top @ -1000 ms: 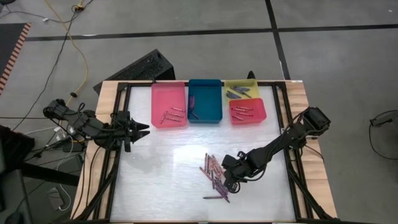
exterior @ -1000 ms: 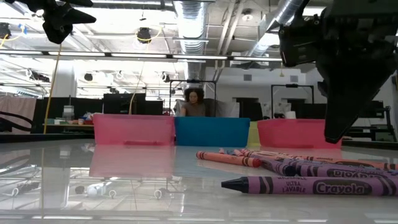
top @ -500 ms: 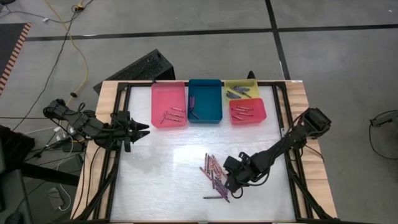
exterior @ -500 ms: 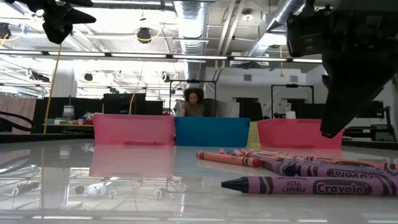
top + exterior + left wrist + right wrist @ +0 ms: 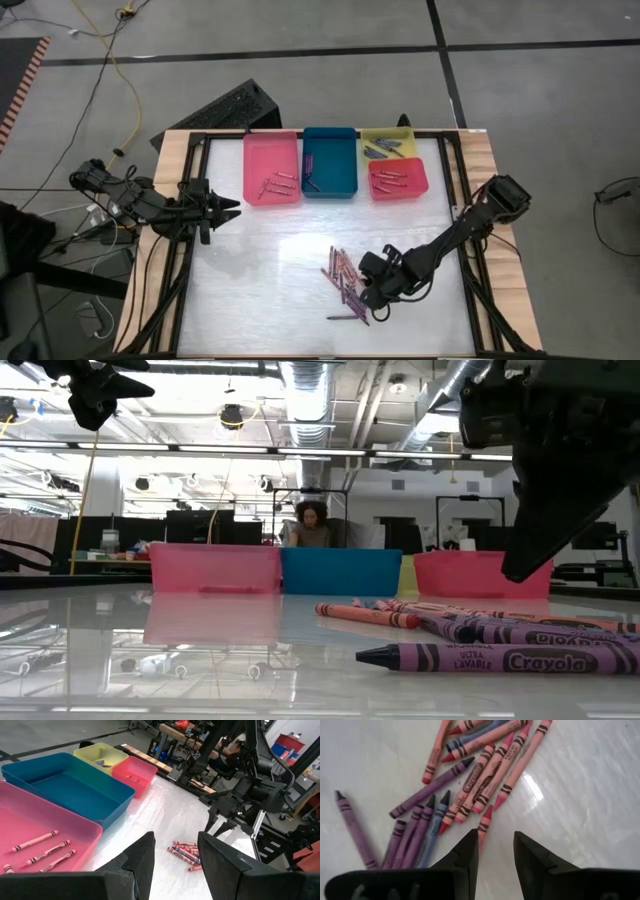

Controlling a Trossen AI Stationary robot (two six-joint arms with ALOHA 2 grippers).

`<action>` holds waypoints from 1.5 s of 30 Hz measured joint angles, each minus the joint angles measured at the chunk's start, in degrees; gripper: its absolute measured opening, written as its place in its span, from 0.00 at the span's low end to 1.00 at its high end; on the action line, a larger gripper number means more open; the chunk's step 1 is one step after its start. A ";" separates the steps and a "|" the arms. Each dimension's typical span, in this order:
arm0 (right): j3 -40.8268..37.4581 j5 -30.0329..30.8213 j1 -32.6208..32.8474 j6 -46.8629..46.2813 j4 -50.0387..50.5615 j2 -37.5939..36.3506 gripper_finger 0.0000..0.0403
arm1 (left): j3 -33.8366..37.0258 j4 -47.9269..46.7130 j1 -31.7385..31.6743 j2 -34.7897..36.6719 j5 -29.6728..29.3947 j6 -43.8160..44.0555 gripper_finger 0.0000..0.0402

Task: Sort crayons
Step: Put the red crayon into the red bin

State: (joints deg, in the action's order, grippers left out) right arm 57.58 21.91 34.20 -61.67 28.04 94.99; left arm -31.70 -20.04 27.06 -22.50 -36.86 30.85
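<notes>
Several crayons (image 5: 345, 278) in red, pink, purple and blue lie loose in a pile on the white table, right of its middle and toward the near edge. One purple crayon (image 5: 355, 827) lies apart on the near side. My right gripper (image 5: 495, 851) hangs open just above the pile's near right side, slanting down; a red crayon's tip (image 5: 485, 822) lies just ahead of its fingers. In the low view its dark finger (image 5: 530, 550) ends clear of the table. My left gripper (image 5: 225, 208) waits open, raised at the table's left edge.
Along the far edge stand a pink tray (image 5: 271, 168), a teal tray (image 5: 330, 162), a yellow tray (image 5: 388, 143) and a red tray (image 5: 398, 180), each with a few crayons in it. Bare tabletop lies between trays and pile. A person (image 5: 312, 525) sits beyond the table.
My right gripper has turned a little above the crayon pile, its fingertips swinging slightly toward the table's left, and stays open. The crayons have not moved.
</notes>
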 joint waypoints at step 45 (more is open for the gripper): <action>3.17 4.01 3.43 -5.84 2.87 4.80 0.29 | 0.00 -0.28 0.01 -0.01 0.00 0.00 0.35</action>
State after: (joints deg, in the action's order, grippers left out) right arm 60.75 25.92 37.63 -67.51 30.91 99.79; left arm -31.70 -20.32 27.07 -22.50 -36.87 30.85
